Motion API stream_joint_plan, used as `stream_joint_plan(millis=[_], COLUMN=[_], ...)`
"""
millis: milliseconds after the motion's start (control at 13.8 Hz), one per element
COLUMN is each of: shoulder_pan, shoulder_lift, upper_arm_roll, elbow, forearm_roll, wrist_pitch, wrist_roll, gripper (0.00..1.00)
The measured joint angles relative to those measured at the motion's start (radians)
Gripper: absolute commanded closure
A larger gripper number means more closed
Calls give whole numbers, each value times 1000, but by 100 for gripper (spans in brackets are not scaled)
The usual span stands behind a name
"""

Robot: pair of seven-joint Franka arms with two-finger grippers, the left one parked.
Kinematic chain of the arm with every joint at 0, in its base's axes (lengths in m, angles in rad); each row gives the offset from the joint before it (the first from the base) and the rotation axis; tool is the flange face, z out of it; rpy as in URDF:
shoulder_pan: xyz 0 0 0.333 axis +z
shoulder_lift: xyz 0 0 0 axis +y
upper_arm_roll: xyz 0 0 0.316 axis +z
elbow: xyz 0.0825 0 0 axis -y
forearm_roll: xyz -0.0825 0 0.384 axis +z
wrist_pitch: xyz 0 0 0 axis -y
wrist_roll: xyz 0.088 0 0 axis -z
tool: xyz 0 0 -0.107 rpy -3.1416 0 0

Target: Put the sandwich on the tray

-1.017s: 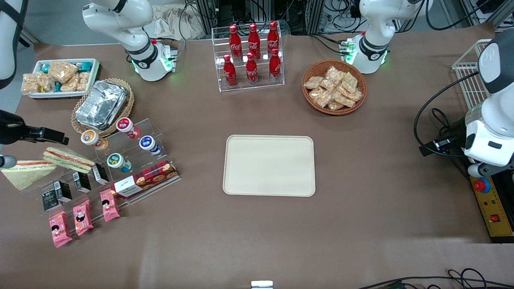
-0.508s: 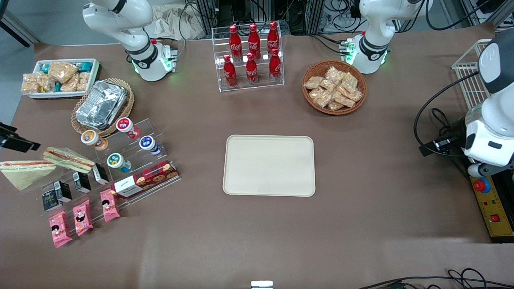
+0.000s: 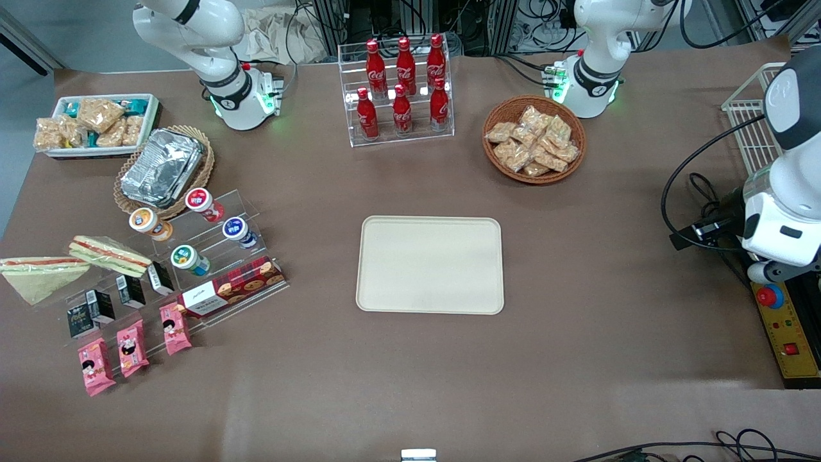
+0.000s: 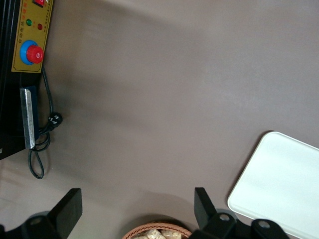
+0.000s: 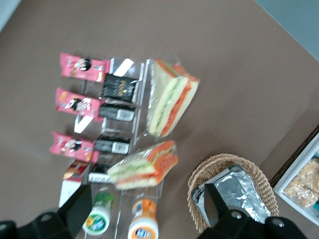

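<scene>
The sandwich (image 3: 109, 253) is a small wrapped wedge with red and green filling, lying on a clear acrylic stand toward the working arm's end of the table; it also shows in the right wrist view (image 5: 144, 167). The cream tray (image 3: 430, 264) lies flat mid-table with nothing on it; a corner of it shows in the left wrist view (image 4: 284, 184). My right gripper (image 5: 148, 191) is out of the front view. It hangs high above the stand, open and empty, with the sandwich just ahead of its fingers.
A longer wedge sandwich (image 3: 42, 276) lies on the stand too. The stand also holds yogurt cups (image 3: 183, 258), black cartons, a cookie box (image 3: 231, 290) and pink packets (image 3: 131, 346). A foil container (image 3: 161, 167), a cola rack (image 3: 401, 90) and a snack basket (image 3: 533, 139) lie farther from the camera.
The right gripper, seen near the sandwiches a second ago, has drawn away toward the working arm's end and left the front view. Nothing on the table has moved.
</scene>
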Motion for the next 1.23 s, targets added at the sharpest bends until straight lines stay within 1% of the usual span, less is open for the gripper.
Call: stream_joint_plan(millis=[218,581,872,1089,1235], shoulder_pan=[-52,-126,-147,-158,-159], shoulder_lift=[67,150,189,207,209], upper_arm_roll=[-1,0,0,0,2], elbow=[-1,-3,-3,-12,-34], forearm_roll=[-1,9,53,109,121], wrist_pitch=[79,150,191,195,204], wrist_roll=[0,-7,-40,-46,-48], gripper=[0,0,0,0,0])
